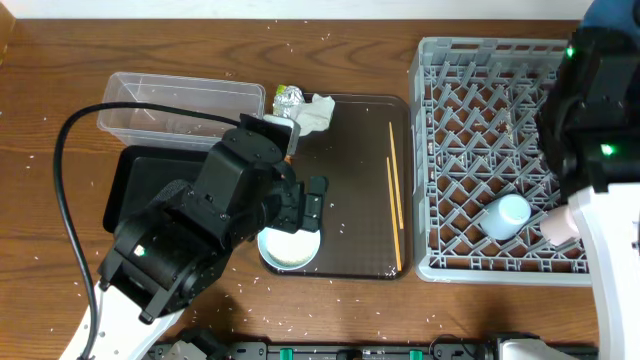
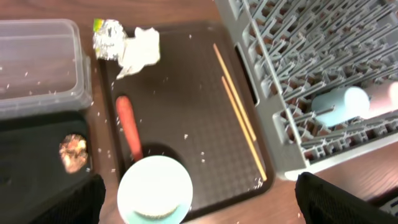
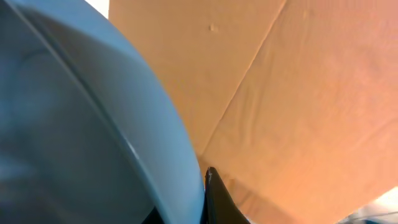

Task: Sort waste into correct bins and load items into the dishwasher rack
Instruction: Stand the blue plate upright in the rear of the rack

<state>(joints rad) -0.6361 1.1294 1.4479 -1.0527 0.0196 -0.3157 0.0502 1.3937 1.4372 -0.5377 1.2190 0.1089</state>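
Observation:
My left gripper [image 2: 214, 200] is open wide and empty, hovering well above the white bowl [image 2: 154, 190] at the front of the brown tray [image 1: 360, 180]. The orange carrot [image 2: 129, 127] lies beside the bowl. Crumpled white paper [image 2: 140, 50] and a foil, yellow-green wrapper [image 2: 107, 40] sit at the tray's far left corner. The chopsticks [image 2: 239, 112] lie along its right side. A brown food lump [image 2: 73, 152] lies in the black tub [image 1: 140, 185]. My right gripper [image 3: 202, 186] is shut on the blue plate [image 3: 81, 124], raised over the rack's [image 1: 490, 160] far right corner.
The clear tub [image 1: 180, 105] stands behind the black tub. A light-blue cup [image 1: 505, 215] and a pink cup [image 1: 560, 225] lie in the rack's front right. White rice grains are scattered over the wooden table [image 1: 60, 100]. My left arm covers much of the black tub.

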